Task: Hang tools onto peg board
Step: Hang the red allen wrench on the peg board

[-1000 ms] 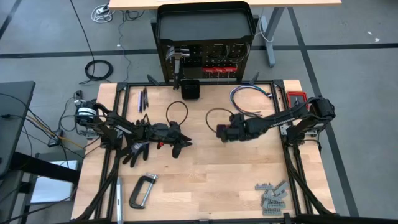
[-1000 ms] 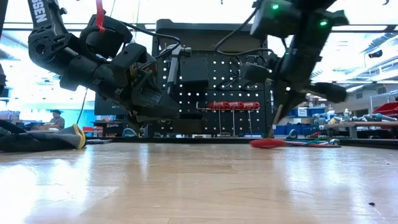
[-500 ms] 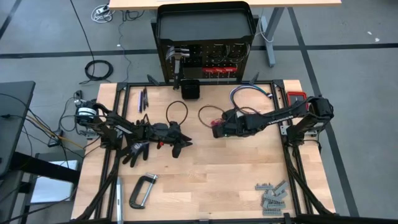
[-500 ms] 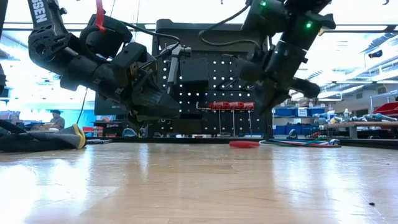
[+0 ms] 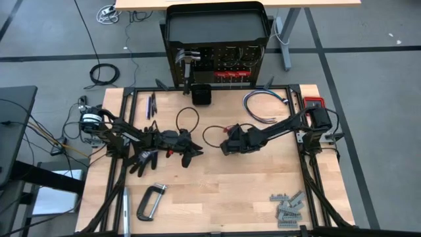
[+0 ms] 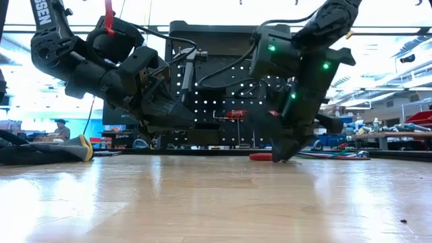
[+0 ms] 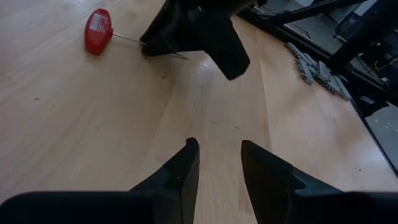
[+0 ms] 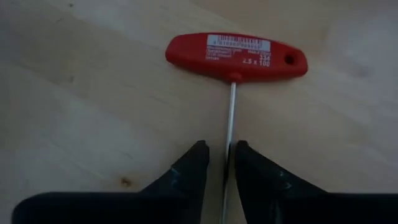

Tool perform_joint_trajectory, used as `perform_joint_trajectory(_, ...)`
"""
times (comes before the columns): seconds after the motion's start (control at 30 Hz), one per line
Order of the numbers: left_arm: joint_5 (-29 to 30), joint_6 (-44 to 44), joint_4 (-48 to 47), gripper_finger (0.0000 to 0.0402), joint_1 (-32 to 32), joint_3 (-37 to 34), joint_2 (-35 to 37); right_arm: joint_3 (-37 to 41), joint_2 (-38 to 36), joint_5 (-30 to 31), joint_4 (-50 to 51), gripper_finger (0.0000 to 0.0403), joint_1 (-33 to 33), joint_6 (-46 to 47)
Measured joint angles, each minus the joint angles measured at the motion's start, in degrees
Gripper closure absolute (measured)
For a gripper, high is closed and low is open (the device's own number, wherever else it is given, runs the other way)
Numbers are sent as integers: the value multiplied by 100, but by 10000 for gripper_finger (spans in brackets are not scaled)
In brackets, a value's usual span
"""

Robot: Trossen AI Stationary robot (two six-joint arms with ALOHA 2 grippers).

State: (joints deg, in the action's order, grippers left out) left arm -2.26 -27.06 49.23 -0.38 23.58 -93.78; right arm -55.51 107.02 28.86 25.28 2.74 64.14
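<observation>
A driver with a red T-handle (image 8: 236,56) and a thin steel shaft lies on the wooden table; it also shows in the left wrist view (image 7: 98,31) and the low view (image 6: 260,156). My right gripper (image 5: 222,147) is at mid-table with its tips down at the table top (image 6: 278,156), closing on the driver's shaft. My left gripper (image 5: 192,149) hovers just left of it, open and empty (image 7: 219,163). The black peg board (image 5: 217,62) stands at the far edge, with a hammer (image 5: 189,59) and red drivers (image 5: 233,74) hanging on it. My right gripper has the driver's thin shaft (image 8: 229,134) between its two fingers, some way from the red handle. The fingers slant down from the table's right and lie roughly along the shaft. The shaft's free end sticks out past them. The handle lies flat on the table.
A black glove (image 5: 141,159) lies under my left arm. A grey C-clamp (image 5: 150,201) is at the near left and grey metal pieces (image 5: 287,207) at the near right. A small black box (image 5: 202,95) and a cable bundle (image 5: 266,102) lie near the board.
My right gripper has gone toward the table's left edge and down, tipping until its tips reach the table top. The red-handled driver has slid along the table toward the left with it. My left arm has kept still.
</observation>
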Motion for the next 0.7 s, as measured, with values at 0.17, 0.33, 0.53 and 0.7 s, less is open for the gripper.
perform_joint_trajectory(0.17,2,-1,22,277,0,-1,0,-5,-167,-1033,23,336,-396,17)
perform_joint_trajectory(0.33,-4,-1,16,277,0,-1,0,-16,-175,-1770,-16,378,-709,-326)
perform_joint_trajectory(0.53,-97,-1,11,277,-2,-1,0,-81,-167,-1801,-1,393,-783,-707)
perform_joint_trajectory(0.7,-57,49,15,277,0,-1,0,-739,-78,-1353,184,398,-766,-1354)
